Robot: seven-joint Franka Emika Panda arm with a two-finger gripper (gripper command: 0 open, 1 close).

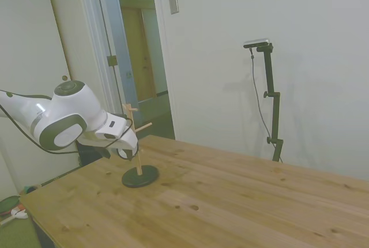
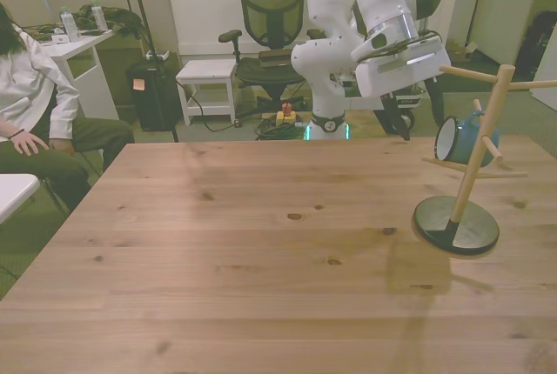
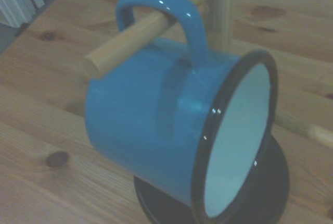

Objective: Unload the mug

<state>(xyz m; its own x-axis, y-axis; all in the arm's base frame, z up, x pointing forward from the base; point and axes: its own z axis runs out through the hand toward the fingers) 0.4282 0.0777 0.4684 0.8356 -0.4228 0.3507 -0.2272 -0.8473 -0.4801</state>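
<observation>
Blue enamel mug (image 3: 171,135) with a dark rim hangs by its loop handle on a wooden peg.

The wooden peg rack with a dark round base (image 2: 456,224) stands on the wooden bench (image 2: 244,261); the white arm's claw (image 1: 122,150) is open.

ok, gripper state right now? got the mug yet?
Gripper: fingers open. Not holding the mug, which hangs by its handle on a rack peg.

The mug (image 3: 156,130) hangs by its handle on a peg (image 3: 140,31) of the rack (image 2: 474,156); other pegs crowd it; the worktop (image 2: 218,252) lies open.
</observation>
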